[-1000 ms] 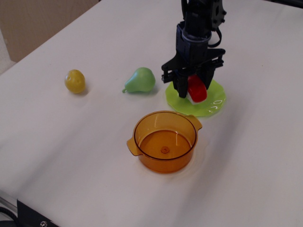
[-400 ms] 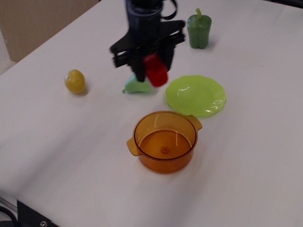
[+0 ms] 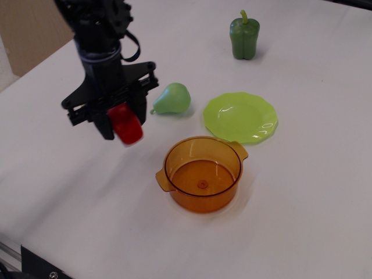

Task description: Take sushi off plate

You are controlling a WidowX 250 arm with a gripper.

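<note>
Now holding the sushi (image 3: 126, 124) pinched in the gripper (image 3: 119, 125) above bare table (image 3: 302, 192) near the left edge, well apart from the plate (image 3: 240, 117), and needing a slow, straight lowering before opening.

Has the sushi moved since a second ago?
Yes. The sushi, held in the gripper, has gone left, off the green plate, past the pear, and now hangs left of the orange pot.
</note>
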